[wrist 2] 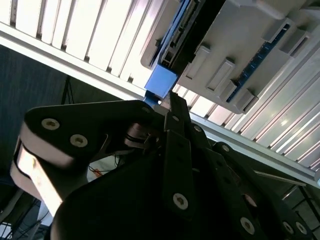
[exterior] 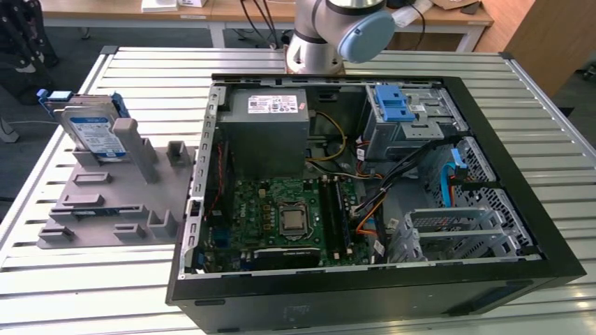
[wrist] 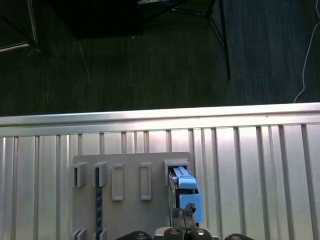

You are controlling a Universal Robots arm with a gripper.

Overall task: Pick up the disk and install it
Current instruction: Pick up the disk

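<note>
Disk (exterior: 96, 132): flat rectangular drive with a silver metal body. Its white-and-blue label faces the exterior camera, and the print cannot be read. It is clipped in a blue plastic frame (exterior: 58, 95) and stands upright on edge in a slot at the 11 o'clock corner of the stand. In both wrist views it is seen edge-on (wrist: 186, 189), with the frame's blue end block (wrist 2: 161, 82) nearest the camera.

Stand (exterior: 112, 202): matt grey plastic plate with raised rectangular slots and posts. It lies flat at 9 o'clock of the case, toward the exterior view's left.

Gripper (wrist 2: 172, 97): black metal linkage with round silver pins. The jaws stand together with nothing between them. In the first wrist view its tip (wrist: 185, 214) lines up with the frame's end, while the disk stands free in its slot.

Case (exterior: 373, 296): black computer tower lying on its side, open on top.
- Power supply (exterior: 270, 136): grey box at 11 o'clock inside, with a white printed sticker (exterior: 275, 105).
- Circuit board (exterior: 289, 216): green, at 7 o'clock.
- Latch (exterior: 393, 105): blue plastic, on a metal bay at 1 o'clock.

Arm (exterior: 345, 28): grey with a pale blue joint cap, based at 12 o'clock of the case.

Table (exterior: 549, 139): ribbed bright aluminium slats.
</note>
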